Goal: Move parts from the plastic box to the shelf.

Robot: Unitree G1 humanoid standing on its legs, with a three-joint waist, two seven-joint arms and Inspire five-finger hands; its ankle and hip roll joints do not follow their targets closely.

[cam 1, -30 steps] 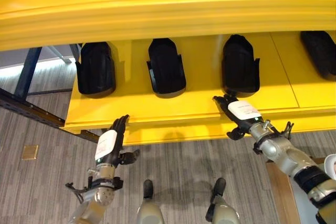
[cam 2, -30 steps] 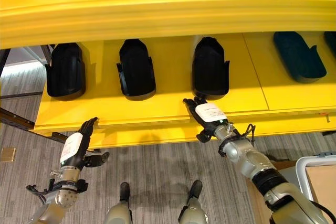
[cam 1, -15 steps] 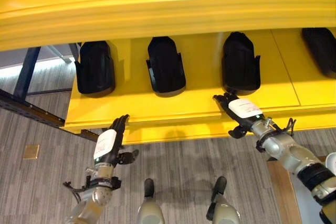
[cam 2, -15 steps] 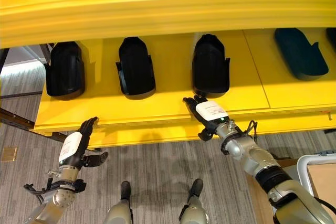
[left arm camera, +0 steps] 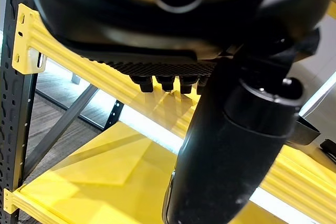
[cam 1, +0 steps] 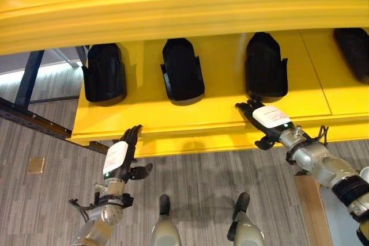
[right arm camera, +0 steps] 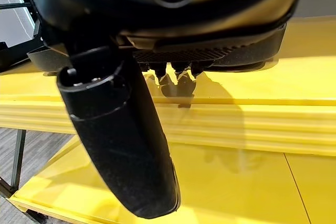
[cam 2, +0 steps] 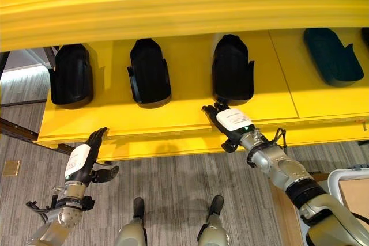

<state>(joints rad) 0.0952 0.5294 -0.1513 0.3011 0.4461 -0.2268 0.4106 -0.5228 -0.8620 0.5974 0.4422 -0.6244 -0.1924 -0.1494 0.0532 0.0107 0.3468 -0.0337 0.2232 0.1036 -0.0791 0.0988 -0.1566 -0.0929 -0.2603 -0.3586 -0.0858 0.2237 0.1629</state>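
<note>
Three black parts (cam 1: pixel 105 74), (cam 1: pixel 182 70), (cam 1: pixel 265 66) lie in a row on the yellow shelf (cam 1: pixel 219 110), and a fourth dark part (cam 2: pixel 331 56) lies further right. My right hand (cam 1: pixel 266 120) is open and hovers just above the shelf's front edge, just in front of the third part without touching it. My left hand (cam 1: pixel 118 156) hangs open below the shelf's front left edge and holds nothing. In the right wrist view the thumb (right arm camera: pixel 121 145) and straight fingertips (right arm camera: pixel 176 69) point at the shelf. The left wrist view shows my thumb (left arm camera: pixel 226 145) before yellow beams.
An upper yellow shelf board (cam 1: pixel 184 4) overhangs the row of parts. A dark blue rack post (cam 1: pixel 26 82) stands at the left. A white box rim (cam 2: pixel 346 180) and a wooden surface (cam 2: pixel 351 197) sit at the lower right. Grey floor lies below.
My right hand has moved slightly to the right along the shelf's front edge. The camera has tilted a little. The left hand has stayed put.
</note>
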